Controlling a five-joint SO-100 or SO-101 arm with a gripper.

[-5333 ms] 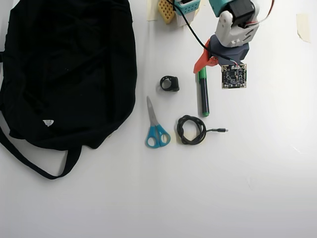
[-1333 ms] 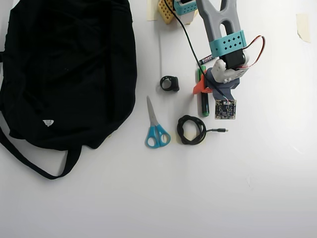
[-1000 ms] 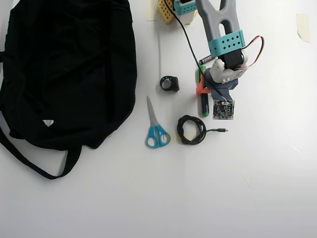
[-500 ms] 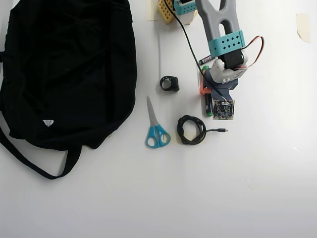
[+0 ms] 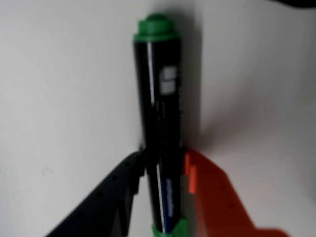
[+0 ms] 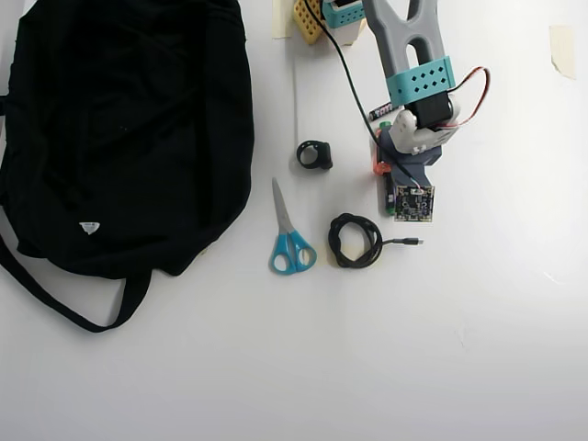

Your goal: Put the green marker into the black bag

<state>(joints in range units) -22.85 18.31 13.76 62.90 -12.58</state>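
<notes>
Green marker (image 5: 159, 123) between the gripper (image 5: 160, 170) jaws, seemingly clamped, wrist view blurred.

Glossy plastic marker (image 5: 159, 123) — matt cloth bag (image 6: 119, 129)

The arm reaches down, its claw (image 5: 160, 170) closed with black and orange fingers (image 5: 207, 192) pinching inward
</notes>
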